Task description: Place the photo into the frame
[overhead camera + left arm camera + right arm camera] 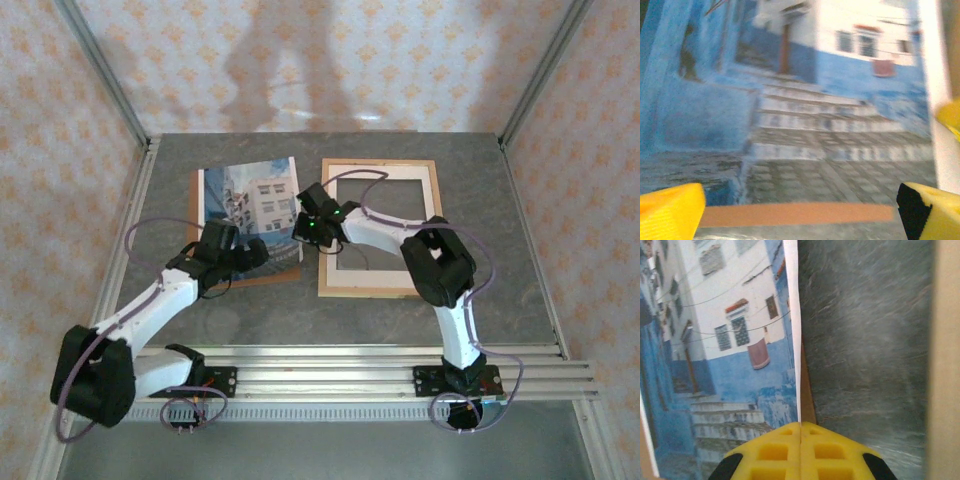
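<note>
Right jaws pressed flat together, and the white edge of the photo (730, 340) runs straight into their seam: a thin pinch on the print's 3 o'clock edge, I'd say. Left jaws spread wide over the print's 6 o'clock end, gripping nothing. The photo lies on the brown backing board (795, 214), at 9 o'clock from the frame (380, 292), which sits flat on the tabletop (500, 250) with the cream mat (385, 176) inside it. The dangers: that one-edge pinch could slip or crease the paper on the lift, the limp sheet could sag and catch the frame's rail, and it may settle askew on the mat.
</note>
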### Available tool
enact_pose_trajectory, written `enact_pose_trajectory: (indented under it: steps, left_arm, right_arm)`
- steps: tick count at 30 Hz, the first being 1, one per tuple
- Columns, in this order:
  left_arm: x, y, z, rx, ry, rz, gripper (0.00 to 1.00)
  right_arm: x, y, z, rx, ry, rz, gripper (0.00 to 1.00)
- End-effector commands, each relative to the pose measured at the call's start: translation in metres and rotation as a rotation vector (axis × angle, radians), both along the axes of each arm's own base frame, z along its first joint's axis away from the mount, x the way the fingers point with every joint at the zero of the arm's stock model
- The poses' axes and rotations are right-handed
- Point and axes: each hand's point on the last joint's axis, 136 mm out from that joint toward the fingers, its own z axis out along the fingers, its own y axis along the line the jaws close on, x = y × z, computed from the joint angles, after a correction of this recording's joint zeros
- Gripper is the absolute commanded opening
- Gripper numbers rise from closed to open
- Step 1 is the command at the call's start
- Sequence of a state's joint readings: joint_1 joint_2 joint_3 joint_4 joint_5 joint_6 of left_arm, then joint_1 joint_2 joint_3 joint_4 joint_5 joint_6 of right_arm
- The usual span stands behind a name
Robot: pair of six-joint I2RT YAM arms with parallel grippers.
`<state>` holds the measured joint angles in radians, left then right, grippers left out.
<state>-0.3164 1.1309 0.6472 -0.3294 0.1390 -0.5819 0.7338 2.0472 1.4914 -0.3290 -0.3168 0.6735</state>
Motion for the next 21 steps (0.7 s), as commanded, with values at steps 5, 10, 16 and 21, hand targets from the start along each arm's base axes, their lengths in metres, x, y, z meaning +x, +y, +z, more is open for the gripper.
enact_pose_trajectory:
  steps: [5,10,16,21]
  left_arm:
    - [-0.006,-0.039,0.027,0.258,-0.137,-0.267,0.98]
    - [-0.008,-0.072,0.012,0.405,-0.12,-0.409,0.97]
    - [0.003,-0.107,0.005,0.538,-0.128,-0.524,0.97]
    - [0.016,-0.118,0.002,0.604,-0.147,-0.55,0.95]
  right_arm:
    - [0.001,-0.018,0.058,0.011,-0.016,0.119,0.0]
    - [0.0,-0.024,0.064,0.011,-0.01,0.135,0.0]
    - [-0.004,-0.025,0.066,0.012,-0.005,0.144,0.0]
    - [-0.008,-0.026,0.065,0.024,0.005,0.141,0.0]
